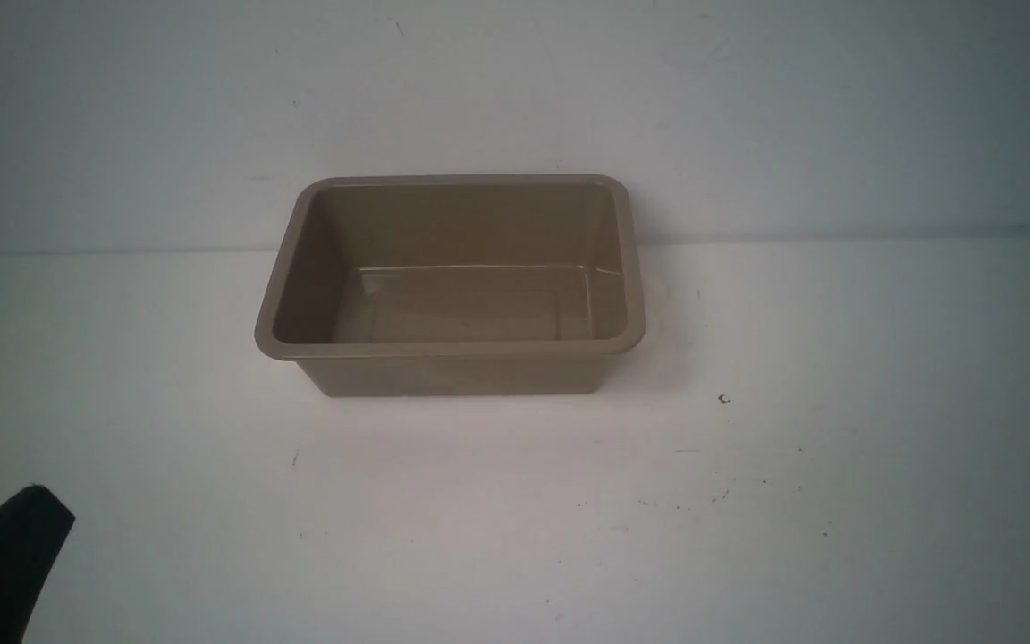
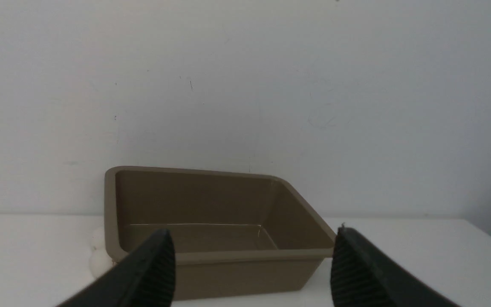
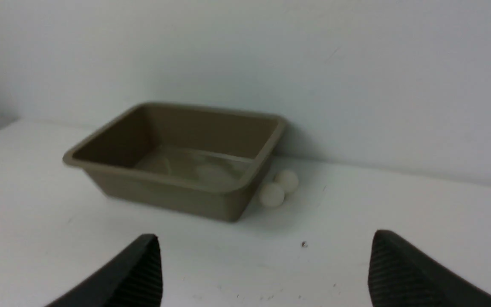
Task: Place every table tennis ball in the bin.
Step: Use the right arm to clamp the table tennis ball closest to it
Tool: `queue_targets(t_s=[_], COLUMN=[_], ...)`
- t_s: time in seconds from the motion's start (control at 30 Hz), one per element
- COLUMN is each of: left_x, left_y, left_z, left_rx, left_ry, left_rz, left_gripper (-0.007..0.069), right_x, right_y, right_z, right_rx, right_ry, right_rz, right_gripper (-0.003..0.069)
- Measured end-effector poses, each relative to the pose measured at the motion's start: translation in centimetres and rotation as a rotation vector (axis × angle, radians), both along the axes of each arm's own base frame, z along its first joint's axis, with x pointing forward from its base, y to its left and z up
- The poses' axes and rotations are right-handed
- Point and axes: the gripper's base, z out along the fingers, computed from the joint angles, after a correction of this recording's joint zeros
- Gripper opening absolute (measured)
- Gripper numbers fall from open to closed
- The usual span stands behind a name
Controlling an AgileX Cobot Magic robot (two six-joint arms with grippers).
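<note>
As both face the bin (image 1: 452, 351), left hand (image 2: 254, 238) wide apart, right hand (image 3: 267, 241) likewise, empty.

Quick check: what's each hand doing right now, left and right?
Left hand: open, holding nothing.
Right hand: open, holding nothing.

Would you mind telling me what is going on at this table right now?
A two-armed robot is set to collect balls, and no ball is in yet: the brown bin is empty. Two table tennis balls lie on the table close beside one end of the bin, and the left wrist view shows what looks like another pair at an end too. The left gripper and right gripper are both open, holding nothing, short of the bin.
</note>
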Motion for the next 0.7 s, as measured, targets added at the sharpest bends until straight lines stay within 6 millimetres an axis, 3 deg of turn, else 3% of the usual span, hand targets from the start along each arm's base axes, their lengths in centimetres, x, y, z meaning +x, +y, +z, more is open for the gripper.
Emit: queue_targets(t_s=[0.2,0.33,0.4,0.43,0.47,0.7], left_x=[2.7,4.7,5.5,5.6,5.9,6.4], left_y=[-0.4,-0.5,-0.5,-0.5,-0.6,-0.3], left_z=[1.1,0.5,0.0,0.0,-0.2,0.0], left_rx=[0.078,0.181,0.258,0.264,0.280,0.291], left_ry=[0.133,0.208,0.227,0.228,0.237,0.213], left_rz=[-0.031,-0.045,-0.056,-0.056,-0.062,-0.028], left_gripper=[0.0447,0.0447,0.0447,0.0447,0.0447,0.0447], right_x=[5.2,9.6,12.7,12.9,15.0,23.1], right_y=[0.6,0.8,1.0,1.0,1.1,2.0], right_z=[0.3,0.7,0.9,0.9,0.7,-3.1], right_rx=[-0.080,-0.155,-0.233,-0.241,-0.302,-0.343], right_ry=[0.192,0.260,0.260,0.259,0.250,0.283], right_rz=[0.078,0.126,0.182,0.187,0.234,0.368], right_gripper=[0.0588,0.0588,0.0588,0.0588,0.0588,0.0588])
